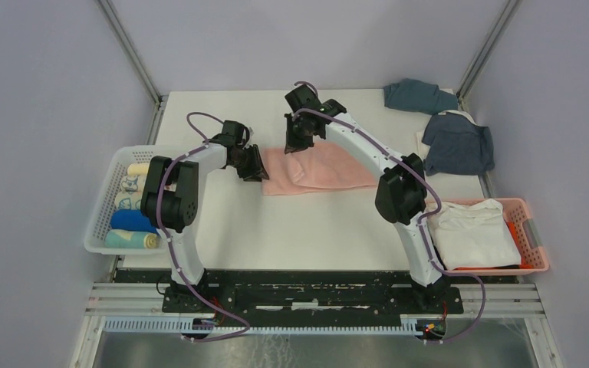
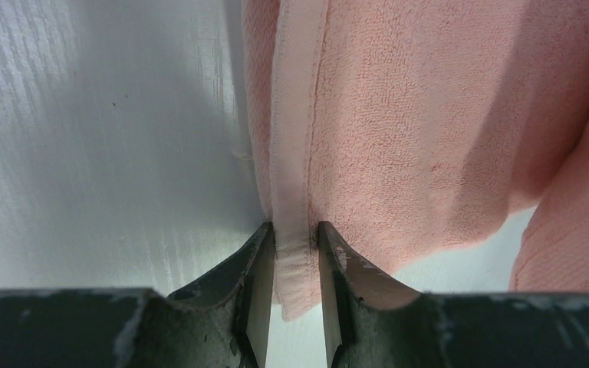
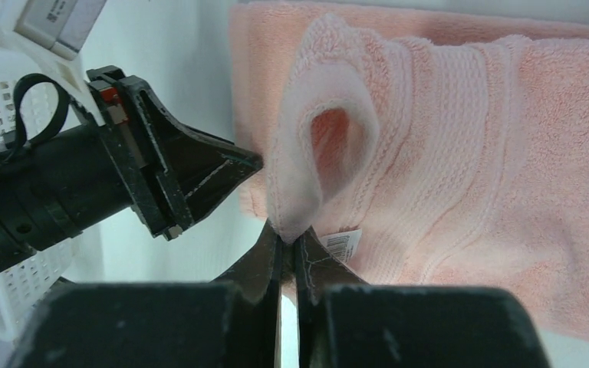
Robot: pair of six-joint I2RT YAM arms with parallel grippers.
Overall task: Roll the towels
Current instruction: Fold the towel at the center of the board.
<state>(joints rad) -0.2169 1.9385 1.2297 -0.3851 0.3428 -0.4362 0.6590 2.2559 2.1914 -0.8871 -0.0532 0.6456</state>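
A pink towel (image 1: 322, 170) lies flat in the middle of the table. My left gripper (image 1: 255, 165) sits at its left edge. In the left wrist view the left gripper (image 2: 297, 239) is shut on the pale hem of the pink towel (image 2: 429, 130). My right gripper (image 1: 297, 142) is at the towel's far left corner. In the right wrist view the right gripper (image 3: 287, 239) is shut on a lifted, looped fold of the pink towel (image 3: 460, 153), with a barcode label beside it. The left gripper's fingers (image 3: 199, 172) are close by on the left.
A white lattice basket (image 1: 98, 224) at the left holds several rolled towels (image 1: 132, 221). Two blue towels (image 1: 418, 96) (image 1: 458, 143) lie crumpled at the back right. A pink basket (image 1: 534, 239) at the right holds a folded white towel (image 1: 472, 230).
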